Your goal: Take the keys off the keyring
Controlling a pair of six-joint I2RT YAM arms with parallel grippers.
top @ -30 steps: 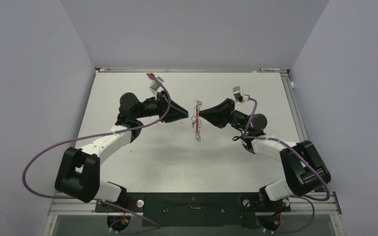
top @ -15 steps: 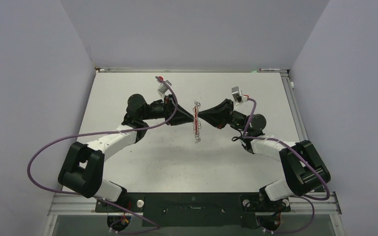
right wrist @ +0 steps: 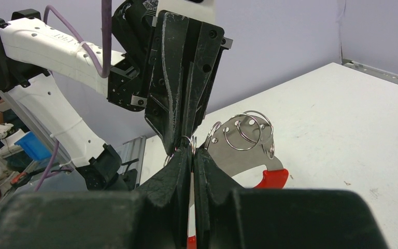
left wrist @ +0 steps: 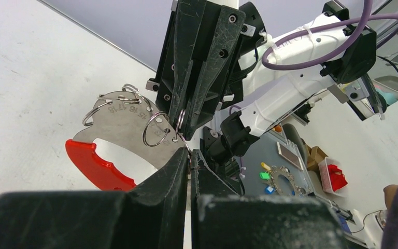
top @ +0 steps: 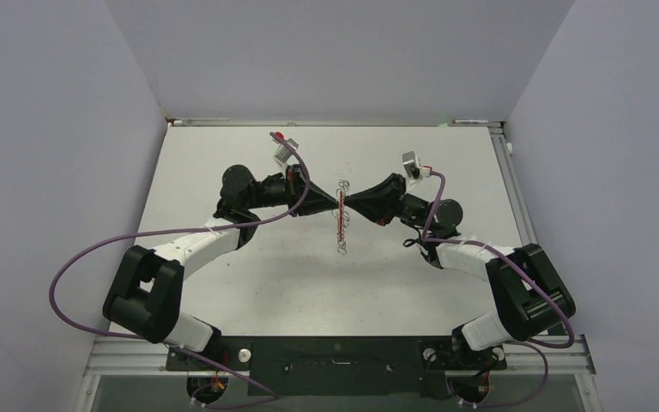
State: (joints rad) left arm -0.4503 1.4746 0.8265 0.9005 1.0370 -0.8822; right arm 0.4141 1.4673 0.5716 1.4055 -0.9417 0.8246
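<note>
1. The black 2-fingered left claw (left wrist: pixel 189 155) is pinched almost fully closed. Its tips nip the corner of the keyring (left wrist: pixel 129 127), a flat silver-grey metal plate edged by a bright red curved piece (left wrist: pixel 96 163).
2. Several thin metal split rings (right wrist: pixel 244 130) are threaded through holes along the plate's edge.
3. The black right claw (right wrist: pixel 193 153) meets the left claw tip to tip, clamped tight on a small ring at that same corner.
4. Held between the 2 claws, the keyring sits over the middle of the white worktop (top: pixel 249 275).
5. Plain grey walls (top: pixel 326 51) stand beyond the far edge.
</note>
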